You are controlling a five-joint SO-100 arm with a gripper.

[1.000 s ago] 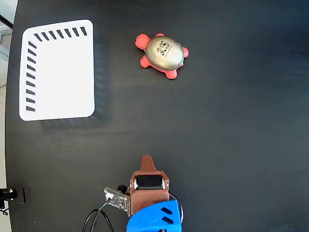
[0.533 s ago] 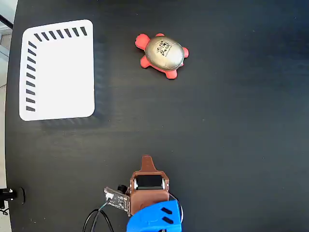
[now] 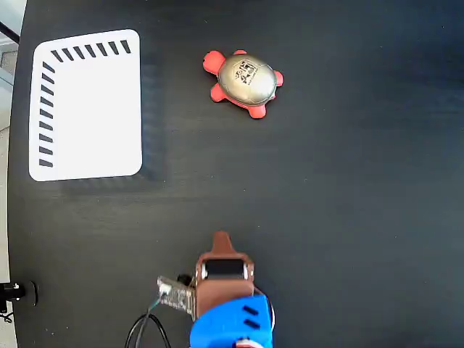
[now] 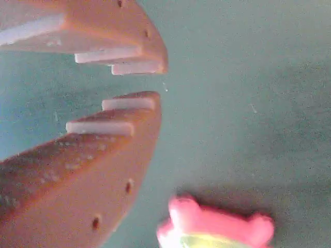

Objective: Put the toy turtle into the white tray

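White tray [image 3: 90, 109] holds nothing; toy turtle [image 3: 243, 82] lies apart; hand [image 4: 159, 81] narrowly parted.

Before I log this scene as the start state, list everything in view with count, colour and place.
toy turtle: one, red body with gold-grey shell, upper middle of the table, apart from the tray.
white tray: one, white with dark slots, upper left, nothing in it.
table: one, black, beneath everything.
cable: one, dark, bottom edge left of the arm.
arm: one, blue and brown, bottom centre.
gripper: one, brown, slightly parted in the wrist view, holding nothing.
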